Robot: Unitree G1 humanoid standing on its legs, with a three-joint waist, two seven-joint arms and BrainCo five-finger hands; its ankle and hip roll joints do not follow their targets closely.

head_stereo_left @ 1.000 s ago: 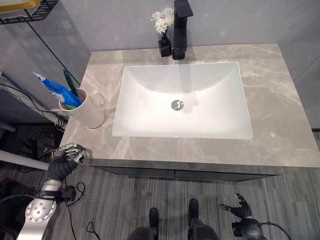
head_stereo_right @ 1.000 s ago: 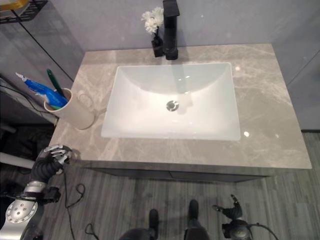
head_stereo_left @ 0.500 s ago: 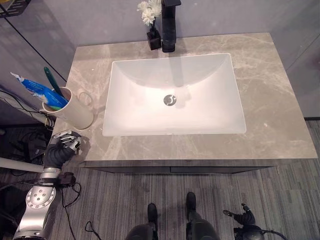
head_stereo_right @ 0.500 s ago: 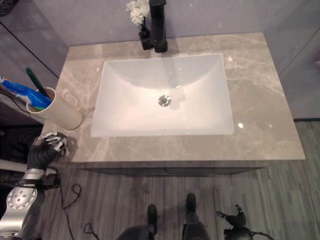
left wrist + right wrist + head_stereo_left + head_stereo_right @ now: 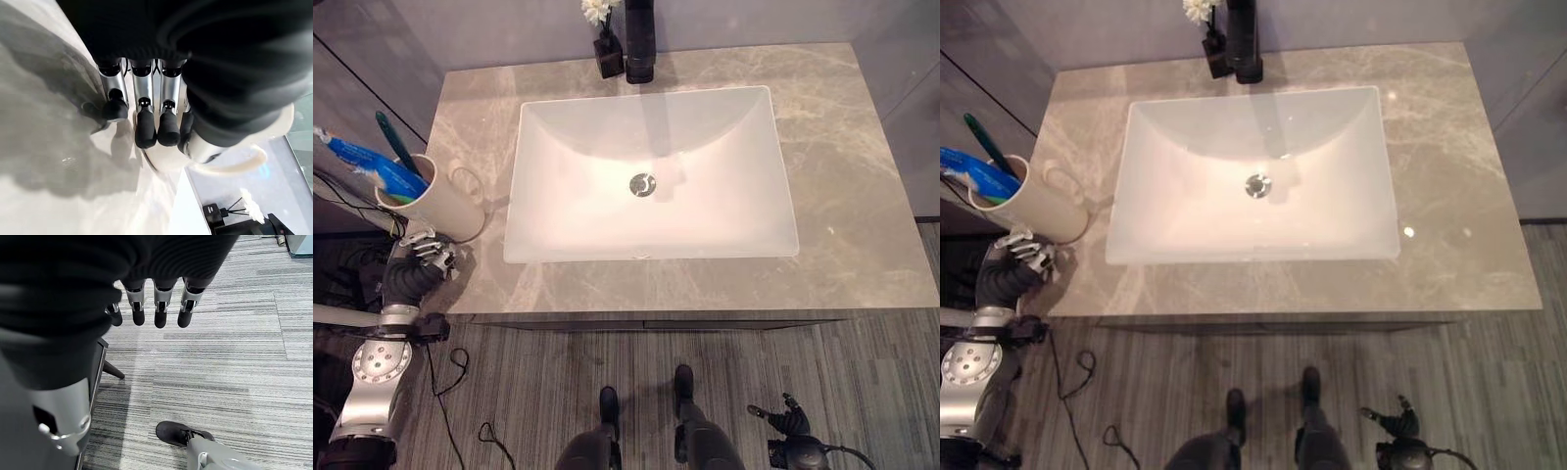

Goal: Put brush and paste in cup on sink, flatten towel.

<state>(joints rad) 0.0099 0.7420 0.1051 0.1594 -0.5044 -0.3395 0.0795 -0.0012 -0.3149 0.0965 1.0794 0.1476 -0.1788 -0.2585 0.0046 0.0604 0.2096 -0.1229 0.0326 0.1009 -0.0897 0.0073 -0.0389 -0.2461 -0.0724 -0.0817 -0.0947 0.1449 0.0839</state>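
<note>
A white cup (image 5: 429,203) with a handle stands at the left end of the grey marble counter (image 5: 862,196). A green toothbrush (image 5: 395,147) and a blue paste tube (image 5: 367,162) stick out of it, leaning left. My left hand (image 5: 421,262) hovers at the counter's front-left corner, just in front of the cup, fingers (image 5: 146,98) relaxed and holding nothing. In the left wrist view the cup (image 5: 234,147) sits right past the fingertips. My right hand (image 5: 788,423) hangs low by the floor, fingers (image 5: 161,303) loose and empty.
A white rectangular sink (image 5: 744,127) fills the counter's middle. A black faucet (image 5: 639,39) and a small black vase of white flowers (image 5: 605,54) stand at the back edge. Bare counter lies to the sink's right. Striped grey floor (image 5: 220,357) lies below.
The whole picture has shifted, so the camera moved. My left hand has moved forward to just in front of the cup. The right hand still hangs low.
</note>
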